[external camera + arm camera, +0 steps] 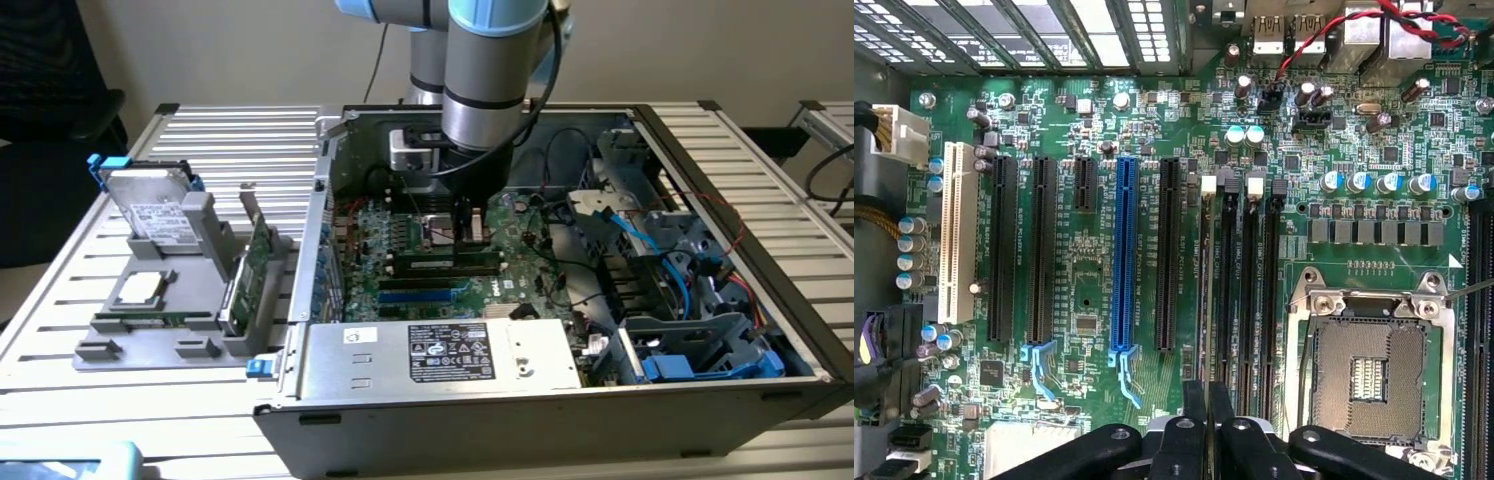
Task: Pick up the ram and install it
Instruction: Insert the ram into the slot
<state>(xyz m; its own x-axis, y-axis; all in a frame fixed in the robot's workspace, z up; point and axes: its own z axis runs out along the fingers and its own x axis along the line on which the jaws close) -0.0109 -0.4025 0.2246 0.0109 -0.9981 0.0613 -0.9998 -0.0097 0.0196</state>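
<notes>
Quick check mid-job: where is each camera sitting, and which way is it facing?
Exterior view: off the arm, raised, looking down into the open computer case; the arm and gripper show.
Wrist view: on the wrist, facing the motherboard squarely; the gripper shows.
Shared: the motherboard and the gripper.

A slatted metal worktop [214, 130] stood before a plain pale wall [227, 50], with a dark chair [47, 70] at the exterior view's left.
</notes>
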